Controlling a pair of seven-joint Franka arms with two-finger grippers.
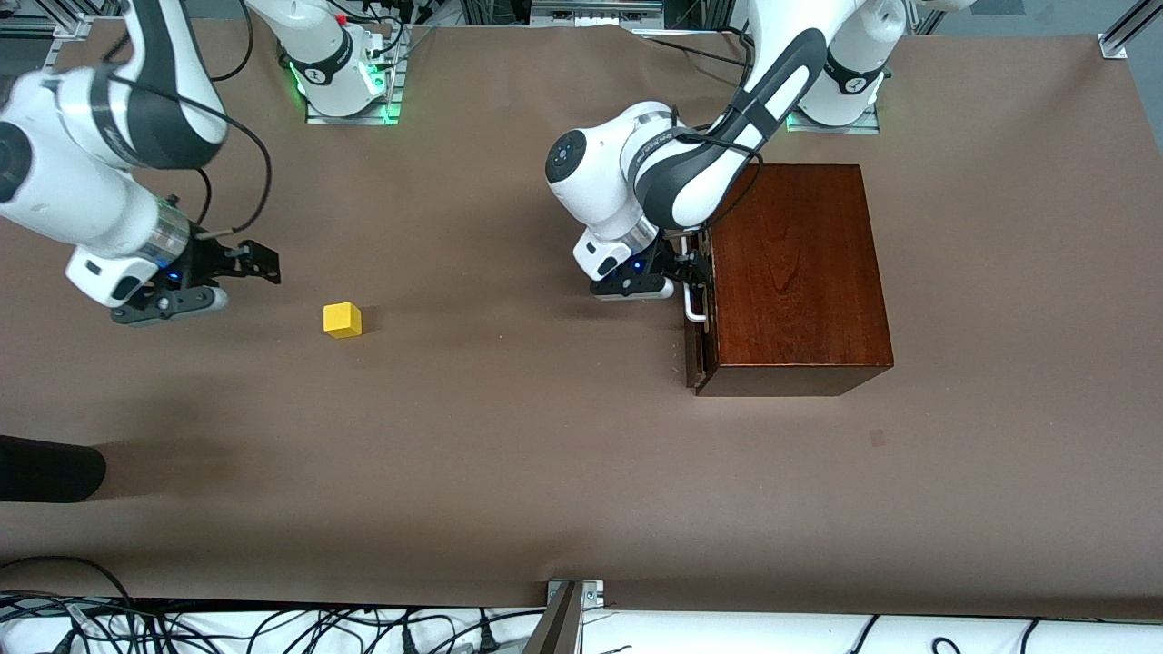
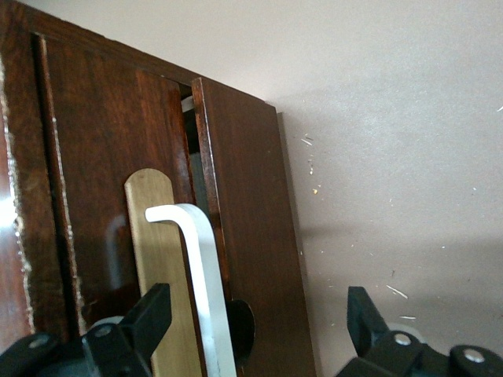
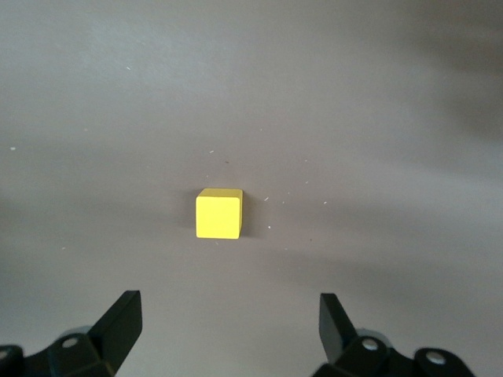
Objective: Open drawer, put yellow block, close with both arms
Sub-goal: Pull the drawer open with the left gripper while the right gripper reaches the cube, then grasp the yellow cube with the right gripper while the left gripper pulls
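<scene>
The dark reddish-brown wooden box [image 1: 800, 272] stands toward the left arm's end of the table. Its drawer front [image 1: 700, 350] sits a crack out from the box, with the white bar handle [image 1: 695, 307] on it. My left gripper [image 1: 692, 272] is open at the handle. In the left wrist view the handle [image 2: 200, 267] lies between the spread fingers of the left gripper [image 2: 255, 326], with nothing clamped. The yellow block [image 1: 342, 320] lies on the table toward the right arm's end. My right gripper [image 1: 259, 263] is open and empty, high over the table beside the block. The block [image 3: 218, 214] shows ahead of the right gripper [image 3: 232, 314].
A black object [image 1: 45, 468] juts in at the table edge near the right arm's end. Cables and a metal bracket [image 1: 571, 604] line the edge nearest the front camera. The arm bases [image 1: 345, 73] stand along the edge farthest from it.
</scene>
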